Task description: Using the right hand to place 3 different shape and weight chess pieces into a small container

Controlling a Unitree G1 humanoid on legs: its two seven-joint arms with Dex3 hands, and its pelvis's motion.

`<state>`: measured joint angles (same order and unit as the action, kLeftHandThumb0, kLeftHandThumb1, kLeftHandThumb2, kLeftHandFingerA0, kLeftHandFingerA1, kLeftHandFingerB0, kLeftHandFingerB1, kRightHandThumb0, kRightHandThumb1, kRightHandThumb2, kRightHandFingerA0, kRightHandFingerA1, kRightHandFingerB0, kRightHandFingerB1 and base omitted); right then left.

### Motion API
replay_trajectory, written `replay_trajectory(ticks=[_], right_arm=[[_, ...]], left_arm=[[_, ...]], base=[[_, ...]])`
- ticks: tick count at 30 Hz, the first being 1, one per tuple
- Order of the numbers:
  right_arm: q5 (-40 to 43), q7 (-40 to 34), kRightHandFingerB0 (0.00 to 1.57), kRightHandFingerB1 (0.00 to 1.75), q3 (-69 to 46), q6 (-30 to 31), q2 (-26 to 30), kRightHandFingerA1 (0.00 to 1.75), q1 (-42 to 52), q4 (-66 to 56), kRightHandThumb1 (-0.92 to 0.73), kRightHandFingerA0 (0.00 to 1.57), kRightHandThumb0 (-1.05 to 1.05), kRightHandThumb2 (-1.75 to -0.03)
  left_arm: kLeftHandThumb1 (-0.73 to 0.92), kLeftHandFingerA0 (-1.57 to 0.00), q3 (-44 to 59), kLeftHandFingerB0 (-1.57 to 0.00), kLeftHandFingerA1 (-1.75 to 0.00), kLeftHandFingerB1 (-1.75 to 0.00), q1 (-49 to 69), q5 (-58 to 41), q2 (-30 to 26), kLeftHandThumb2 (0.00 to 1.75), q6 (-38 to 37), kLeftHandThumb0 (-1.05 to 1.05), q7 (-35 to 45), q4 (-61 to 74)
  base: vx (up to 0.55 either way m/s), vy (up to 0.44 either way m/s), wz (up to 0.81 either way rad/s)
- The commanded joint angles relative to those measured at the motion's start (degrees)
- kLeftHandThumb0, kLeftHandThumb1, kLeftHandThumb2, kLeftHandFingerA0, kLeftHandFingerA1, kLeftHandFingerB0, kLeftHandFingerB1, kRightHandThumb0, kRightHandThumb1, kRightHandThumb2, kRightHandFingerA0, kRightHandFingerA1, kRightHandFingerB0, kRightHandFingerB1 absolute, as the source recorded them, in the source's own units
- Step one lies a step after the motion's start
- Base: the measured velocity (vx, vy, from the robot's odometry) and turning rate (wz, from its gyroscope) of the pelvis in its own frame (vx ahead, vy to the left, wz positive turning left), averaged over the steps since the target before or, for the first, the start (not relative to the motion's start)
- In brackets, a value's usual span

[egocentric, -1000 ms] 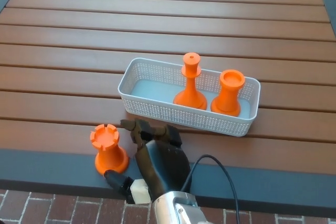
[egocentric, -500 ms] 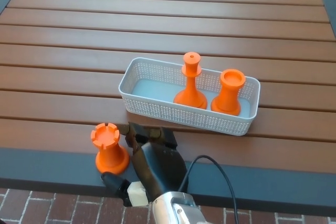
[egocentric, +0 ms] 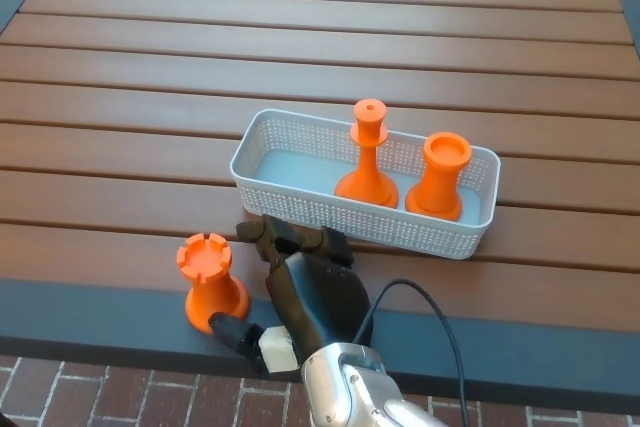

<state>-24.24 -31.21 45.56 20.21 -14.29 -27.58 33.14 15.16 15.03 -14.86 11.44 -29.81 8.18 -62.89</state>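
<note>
The right hand [egocentric: 300, 282] sat low at the near edge of the table, its fingers [egocentric: 262, 235] spread apart and holding nothing, thumb [egocentric: 232, 333] reaching out below toward the rook's base. Just to the fingers' left stood the orange rook [egocentric: 210, 282], upright on the dark edge strip of the wooden table [egocentric: 300, 27], close beside the hand but whether touched, the view couldn't settle. That was the last piece out!

Just beyond the fingertips ran the near wall of the white mesh basket [egocentric: 300, 209], and farther off inside it, to the right, two orange pieces already stood upright: a slim pawn-like piece [egocentric: 367, 157] and a stouter cup-topped piece [egocentric: 440, 177], near each other but apart. The basket's left end, straight ahead of the fingers, lay free.

The rook looked like rigid, smooth plastic, probably light, with a flared base and a notched crown. The narrow waist between the two seemed the place to pinch, since the crown above would stop it sliding down through the hold. A grasp on the sloped base would likely slip. It stood very near the table's edge, so a clumsy nudge could tip it off.

The left hand did not show.
</note>
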Motion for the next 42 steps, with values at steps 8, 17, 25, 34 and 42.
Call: replay_trajectory(ticks=[8,17,25,34,42], right_arm=[[1.9,6.5,0.0,0.84,-7.8,4.7,-28.4,1.35,-23.8,5.0,-0.64,0.48,-0.87,-0.79],[2.8,10.3,0.11,0.71,-7.7,4.9,-29.5,1.25,-23.5,2.2,-0.42,0.98,-0.85,-0.99],[3.3,14.0,0.06,0.99,-4.1,-1.7,-28.0,1.41,-20.5,0.5,-0.55,0.92,-0.88,-0.76],[4.6,22.7,0.0,0.95,0.8,-1.7,-22.9,1.45,-17.6,-10.9,-0.57,0.38,-0.99,-0.68],[5.7,24.2,0.0,1.03,-0.7,-2.2,-22.1,1.48,-18.1,-13.6,-0.67,0.33,-1.02,-0.6]], left_arm=[[0.52,-1.03,-1.9,-1.03,-1.56,-1.27,-0.1,2.6,2.7,1.15,-3.1,-0.11,0.1,-2.2],[0.53,-0.94,-1.8,-0.93,-1.67,-1.39,0.3,1.9,3.4,1.12,-3.2,-0.1,1.8,-2.0],[0.54,-0.97,-1.5,-0.97,-1.6,-1.29,-0.3,1.5,2.8,1.04,-3.6,-0.15,4.1,-3.2],[0.59,-1.02,-0.9,-0.97,-1.57,-1.3,-1.0,0.6,2.7,1.07,-1.0,-0.07,3.5,-2.7],[0.54,-1.08,-0.2,-0.99,-1.52,-1.27,-1.3,-0.2,2.9,1.12,-0.8,-0.07,5.3,-3.7]], base=[[0.0,0.0,0.0],[0.0,0.0,0.0],[0.0,0.0,0.0],[0.0,0.0,0.0],[0.0,0.0,0.01]])
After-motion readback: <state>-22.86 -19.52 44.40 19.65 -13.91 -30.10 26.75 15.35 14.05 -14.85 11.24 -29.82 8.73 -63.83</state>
